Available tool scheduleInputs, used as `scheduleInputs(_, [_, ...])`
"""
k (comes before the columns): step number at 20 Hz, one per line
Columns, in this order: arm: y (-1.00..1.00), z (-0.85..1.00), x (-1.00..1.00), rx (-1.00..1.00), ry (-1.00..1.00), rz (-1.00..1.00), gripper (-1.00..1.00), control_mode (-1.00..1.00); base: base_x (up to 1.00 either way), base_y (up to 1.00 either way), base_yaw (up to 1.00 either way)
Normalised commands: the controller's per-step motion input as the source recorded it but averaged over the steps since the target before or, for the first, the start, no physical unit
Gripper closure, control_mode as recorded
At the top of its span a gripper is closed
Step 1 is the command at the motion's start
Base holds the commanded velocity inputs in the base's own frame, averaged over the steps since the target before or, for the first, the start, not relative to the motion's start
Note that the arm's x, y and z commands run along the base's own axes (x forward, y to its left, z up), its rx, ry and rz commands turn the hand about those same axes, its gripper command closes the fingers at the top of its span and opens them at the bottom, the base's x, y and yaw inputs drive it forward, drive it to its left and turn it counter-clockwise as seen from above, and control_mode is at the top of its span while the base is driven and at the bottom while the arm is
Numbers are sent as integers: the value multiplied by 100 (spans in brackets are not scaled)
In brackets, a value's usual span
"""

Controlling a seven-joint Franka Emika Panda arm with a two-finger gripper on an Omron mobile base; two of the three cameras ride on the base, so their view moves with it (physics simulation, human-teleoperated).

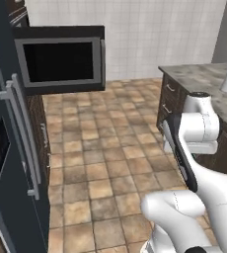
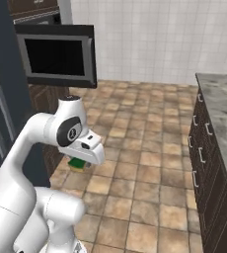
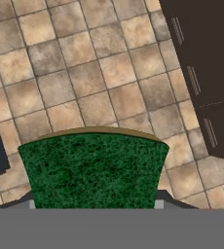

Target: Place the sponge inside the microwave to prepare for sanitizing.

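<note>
- The microwave point(image 1: 61, 62) is hanging high on the far left wall with its door swung wide, the grey-framed window facing the room; the cavity itself is hidden behind the door in both base views, so I can't judge how much room is inside.
- The arm point(image 2: 41, 133) is folding over mid-room, above the tiled floor point(image 2: 145, 163), well apart from the microwave and from the dark-drawered desk point(image 2: 221, 113) on the right.
- The end effector point(image 3: 93, 202) is clamping the sponge point(image 3: 92, 168): the block is filling the gap between the fingertips, green scrub face turned to the hand camera, yellow layer peeking along the far edge.
- In the right base view the sponge point(image 2: 78, 163) is showing as a green sliver under the wrist.
- Its long axis is running between the jaws, up and down in the hand view, with the broad green face pointing back at the hand.
- For this carry, my call: lift high first, swing round the open door's edge rather than through it, and keep the sponge level so it slides in flat.
- The risk looks like clipping the door.
</note>
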Motion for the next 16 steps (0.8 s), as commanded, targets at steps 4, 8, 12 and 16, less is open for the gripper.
scheduleInputs(4, [0, 0, 0, 0, 0, 0, 100, 100, 86, -2, -10])
scheduleInputs(8, [0, 0, 0, 0, 0, 0, 100, 100, 91, -17, 0])
scheduleInputs(12, [0, 0, 0, 0, 0, 0, 100, 100, 85, -55, 10])
scheduleInputs(16, [0, 0, 0, 0, 0, 0, 100, 100, 73, -61, 13])
